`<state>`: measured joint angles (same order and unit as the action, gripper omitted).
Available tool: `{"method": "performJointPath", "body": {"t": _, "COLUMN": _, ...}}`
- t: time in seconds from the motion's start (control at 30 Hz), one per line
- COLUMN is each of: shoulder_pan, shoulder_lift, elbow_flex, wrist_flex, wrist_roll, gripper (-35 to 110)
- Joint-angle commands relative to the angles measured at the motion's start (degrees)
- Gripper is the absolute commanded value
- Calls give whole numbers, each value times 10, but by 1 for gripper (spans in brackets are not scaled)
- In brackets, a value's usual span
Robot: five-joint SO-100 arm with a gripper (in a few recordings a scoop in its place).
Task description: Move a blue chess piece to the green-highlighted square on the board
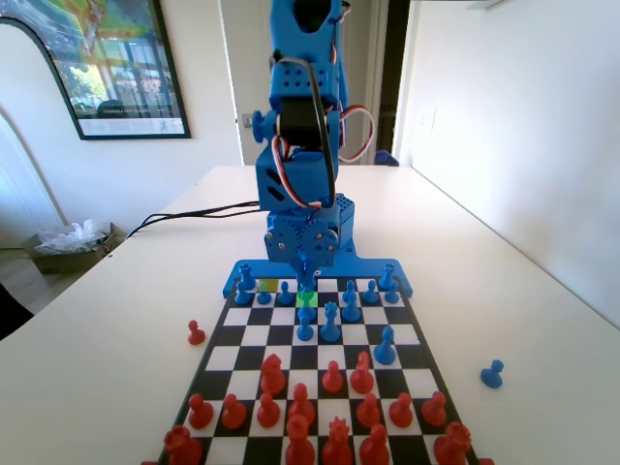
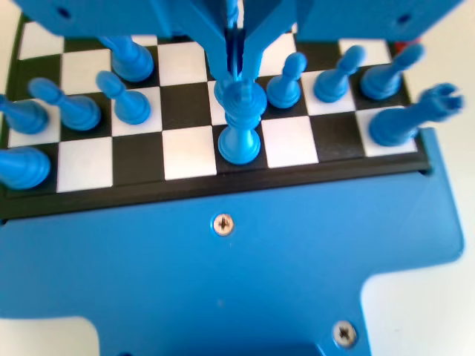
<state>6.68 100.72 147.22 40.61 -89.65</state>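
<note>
White worktop (image 1: 116, 358) carrying the board (image 1: 254, 334), red pieces (image 1: 300, 412) massed near. Green-highlighted square (image 1: 307, 297) in the far rows, directly under the tool (image 1: 304, 263). Tool pinched narrow over a tall blue piece (image 2: 240, 133). Blue pawns (image 2: 128, 100) crowding left and right. Stray blue pawn (image 1: 492, 373) off-board right.

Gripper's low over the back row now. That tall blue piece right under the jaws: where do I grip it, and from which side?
Grip the tall blue piece at its narrow neck, just under the knobbed head, coming straight down from above. It stands upright on a back-row square, and the gripper already hangs over its top in the wrist view. Blue pieces stand on either side, so a sideways approach would likely knock one; the slim stem suits the jaws better than the flared base.
</note>
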Motion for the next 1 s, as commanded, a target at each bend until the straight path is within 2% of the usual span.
{"method": "performJointPath", "body": {"t": 0.0, "shoulder_pan": 9, "shoulder_lift": 4, "elbow_flex": -3, "wrist_flex": -5, "wrist_roll": -8, "gripper": 1}}
{"method": "performJointPath", "body": {"t": 0.97, "shoulder_pan": 17, "shoulder_lift": -3, "elbow_flex": -23, "wrist_flex": -15, "wrist_roll": -4, "gripper": 5}}
